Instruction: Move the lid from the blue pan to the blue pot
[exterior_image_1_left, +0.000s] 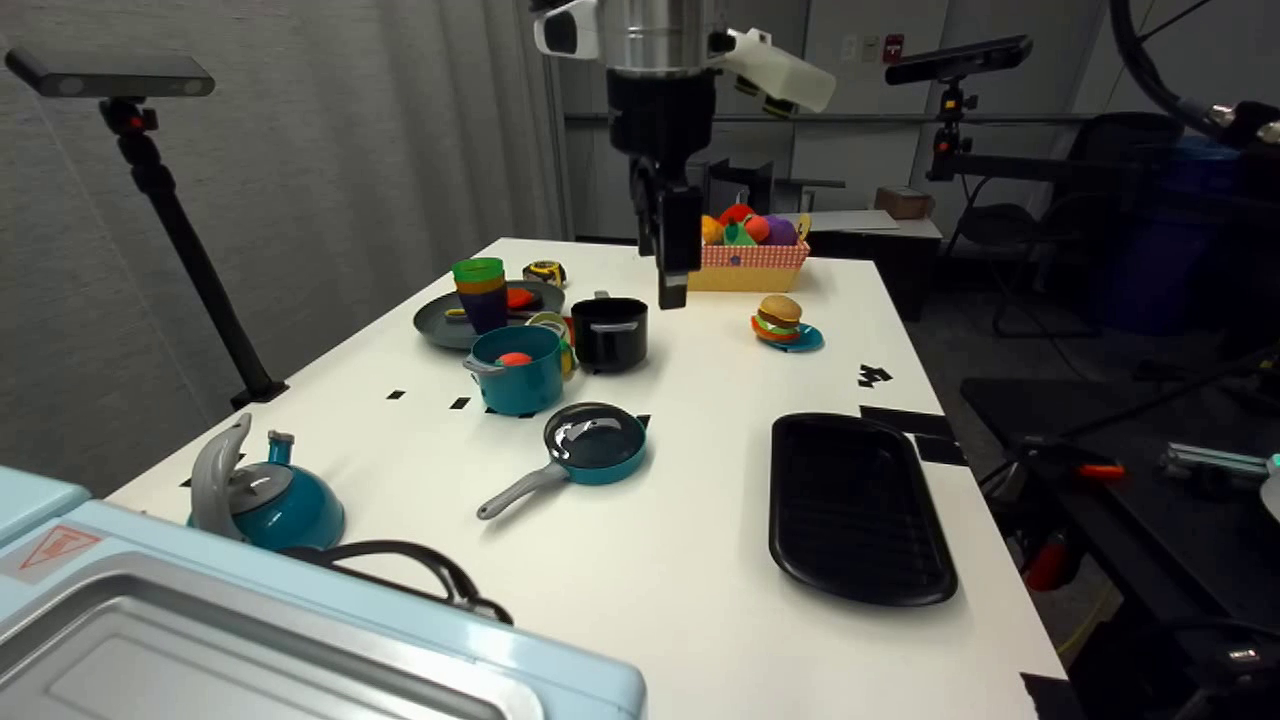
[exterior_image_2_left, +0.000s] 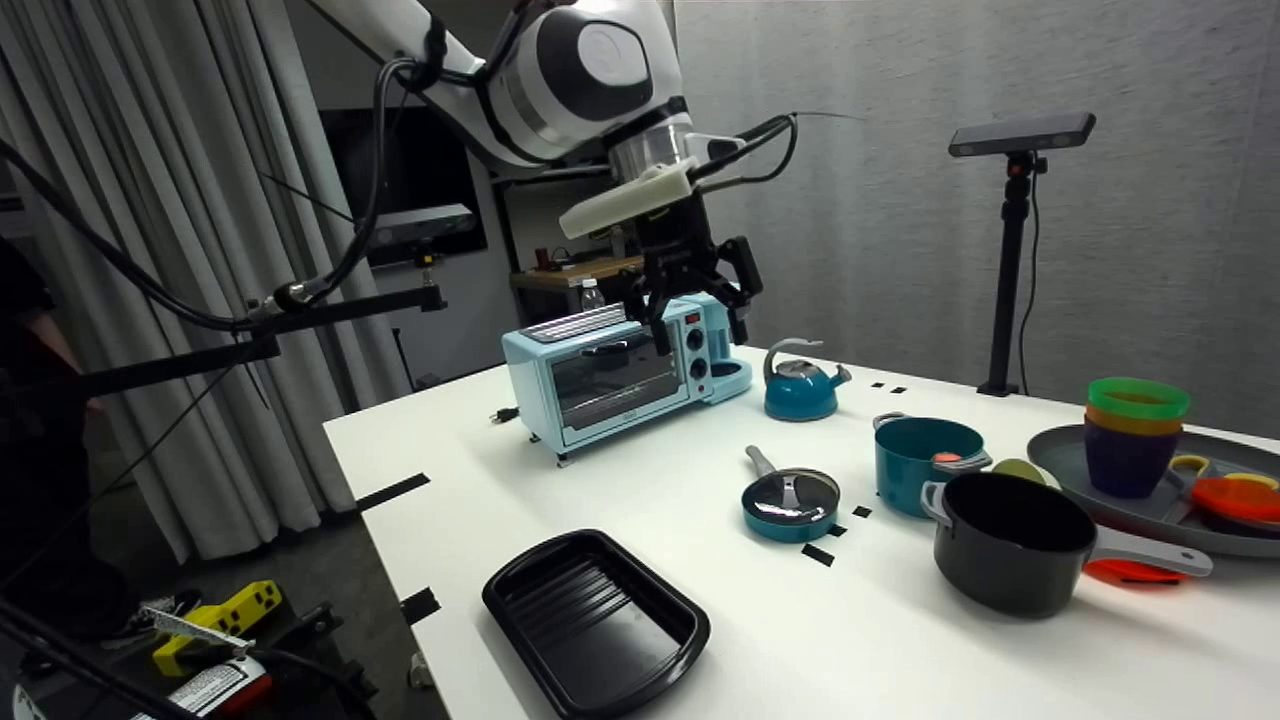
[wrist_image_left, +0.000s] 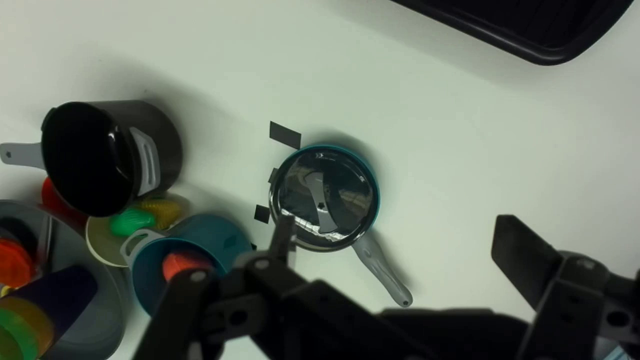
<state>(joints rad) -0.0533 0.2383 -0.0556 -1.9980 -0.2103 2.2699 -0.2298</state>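
The dark round lid (exterior_image_1_left: 600, 440) with a grey grip bar sits on the teal-blue pan (exterior_image_1_left: 612, 474), as both exterior views show. In the wrist view the lid (wrist_image_left: 345, 200) covers the pan, whose grey handle (wrist_image_left: 380, 270) points down and right. The teal-blue pot (exterior_image_2_left: 905, 478) stands nearby, uncovered, with a red-pink item inside; it also shows in the wrist view (wrist_image_left: 220, 237). My gripper (exterior_image_2_left: 699, 338) is open and empty, high above the table. In the wrist view its fingers (wrist_image_left: 395, 225) are wide apart; the left fingertip overlaps the lid's lower edge in the picture only.
A black pot (exterior_image_2_left: 1015, 560) stands close to the blue pot. A grey plate (exterior_image_1_left: 435, 325) with stacked cups (exterior_image_1_left: 482, 295) is beside them. A black tray (exterior_image_1_left: 855, 510), teal kettle (exterior_image_2_left: 800, 395), light-blue toaster oven (exterior_image_2_left: 610, 375), toy burger (exterior_image_1_left: 778, 318) and food basket (exterior_image_1_left: 745, 270) surround the area.
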